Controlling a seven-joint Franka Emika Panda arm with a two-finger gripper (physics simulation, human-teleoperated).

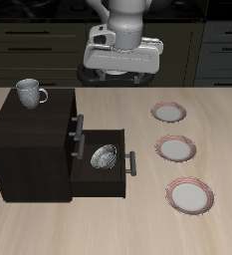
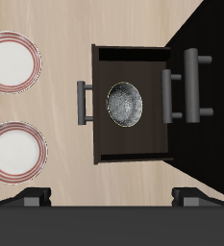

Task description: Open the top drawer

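Hovering spread wide beside the cabinet, the gripper is risking grabbing the wrong handle: the open lower drawer, holding a bowl, is jutting out beneath the shut top drawer.

Sitting on the light wooden table: one dark brown wooden cabinet, three red-rimmed white plates; on the cabinet, one grey mug; in its open drawer, one metal bowl.
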